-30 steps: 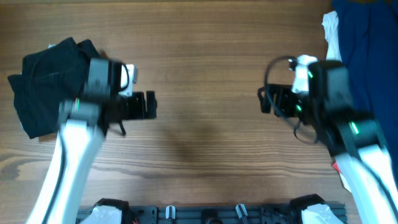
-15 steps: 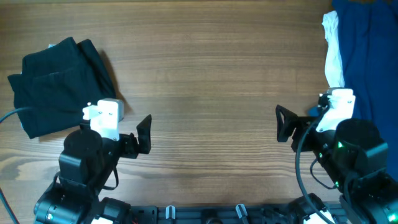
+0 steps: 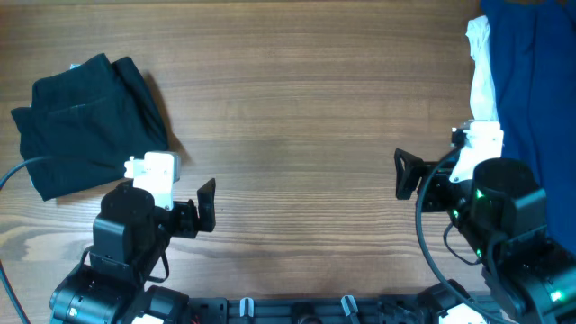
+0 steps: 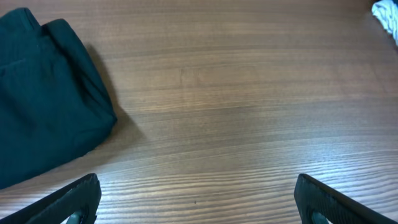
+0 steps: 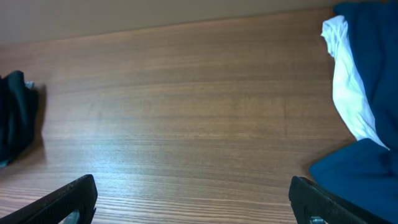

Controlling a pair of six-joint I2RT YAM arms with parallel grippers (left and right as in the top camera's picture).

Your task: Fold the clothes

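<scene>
Wooden table (image 3: 297, 108), black shorts (image 3: 83, 126) seemingly folded, far left

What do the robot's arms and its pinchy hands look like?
The left arm and right arm are mostly black, with chunky round joints. Each wrist has a white box on top. The left gripper and right gripper have flat black fingers. Thin black cables loop beside them, and tiny green lights glow on the right arm.
</scene>
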